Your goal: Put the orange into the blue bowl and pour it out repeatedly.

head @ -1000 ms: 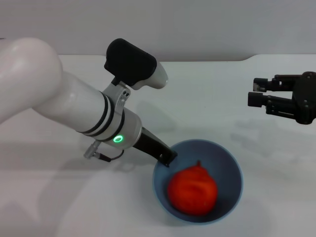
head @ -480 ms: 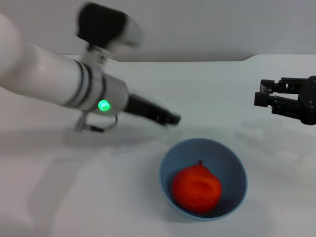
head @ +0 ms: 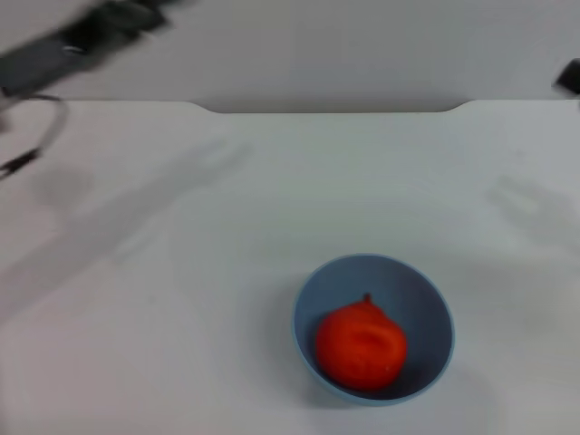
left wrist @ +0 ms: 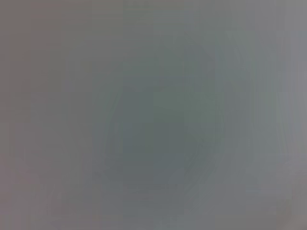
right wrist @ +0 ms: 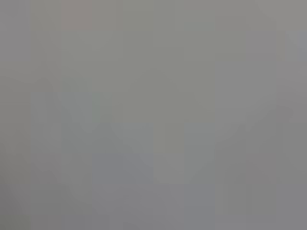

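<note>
You are looking at the orange [head: 360, 344] sitting inside the blue bowl [head: 426, 308], lower centre-right of the head view, bowl resting upright on the white counter [head: 227, 272]. Judgement: placing step is showing done; pour-out is not yet done.

Left end effector [head: 91, 36] is showing only as a dark smear, upper left; right end effector [head: 569, 77] is cut off at upper right edge. Can't tell open/closed for either. Both wrist views are showing nothing usable.

only small bits of the robot show. the left arm [head: 86, 41] is a dark grey and black smear, far up and left of the blue bowl [head: 313, 308]. a thin dark cable [head: 50, 136] curves in a loop below it. a tiny black piece of the right arm [head: 569, 77] shows far up and right of the bowl.
</note>
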`<state>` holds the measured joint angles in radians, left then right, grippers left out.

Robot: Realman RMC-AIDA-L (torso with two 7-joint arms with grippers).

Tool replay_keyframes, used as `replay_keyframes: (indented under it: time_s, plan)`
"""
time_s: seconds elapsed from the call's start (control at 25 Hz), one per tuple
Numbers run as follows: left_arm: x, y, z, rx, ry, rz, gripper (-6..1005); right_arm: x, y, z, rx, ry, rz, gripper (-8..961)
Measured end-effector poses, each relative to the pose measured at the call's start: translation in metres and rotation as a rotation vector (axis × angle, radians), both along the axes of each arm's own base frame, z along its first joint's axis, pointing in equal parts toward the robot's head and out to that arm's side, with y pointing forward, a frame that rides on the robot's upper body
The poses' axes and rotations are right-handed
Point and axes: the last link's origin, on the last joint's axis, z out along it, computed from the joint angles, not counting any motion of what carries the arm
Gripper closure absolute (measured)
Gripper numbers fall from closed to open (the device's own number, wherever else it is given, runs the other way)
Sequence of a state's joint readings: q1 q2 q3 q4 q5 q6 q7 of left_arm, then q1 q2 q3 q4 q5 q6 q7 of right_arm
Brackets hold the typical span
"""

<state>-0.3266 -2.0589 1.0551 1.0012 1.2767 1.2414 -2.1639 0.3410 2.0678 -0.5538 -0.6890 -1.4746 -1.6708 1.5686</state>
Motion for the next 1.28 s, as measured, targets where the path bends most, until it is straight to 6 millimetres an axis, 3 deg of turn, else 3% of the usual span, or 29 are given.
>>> replay_keyframes:
  time_s: [0.12, 0.28, 0.52, 0.68, 0.84, 1.0, 1.16, 1.28]
  plan:
    - [-0.04, -0.023, 0.026, 0.161, -0.2, 0.032, 338, 0.017, -0.008, 0.005, 0.119, 0.152, -0.08, 547]
    - [-0.088, -0.057, 0.042, 0.396, -0.288, 0.106, 198, 0.039, -0.016, 0.004, 0.2, 0.306, -0.212, 547]
    - [-0.133, -0.11, 0.026, 0.677, 0.02, 0.162, 198, 0.086, -0.025, -0.011, 0.303, 0.4, -0.525, 547]
    - [-0.147, -0.133, 0.006, 0.795, 0.298, 0.146, 198, 0.097, -0.035, -0.029, 0.438, 0.187, -0.585, 547]
    - [-0.155, -0.154, -0.019, 0.91, 0.626, 0.109, 199, 0.093, -0.045, -0.056, 0.614, -0.166, -0.564, 547]
    - [-0.159, -0.163, -0.04, 0.958, 0.845, 0.102, 199, 0.085, -0.054, -0.083, 0.757, -0.499, -0.588, 547]
    - [-0.155, -0.162, -0.051, 0.964, 0.892, 0.08, 199, 0.075, -0.056, -0.097, 0.818, -0.709, -0.562, 547]
    - [-0.151, -0.161, -0.053, 0.962, 0.875, 0.059, 198, 0.072, -0.056, -0.097, 0.835, -0.718, -0.55, 547]
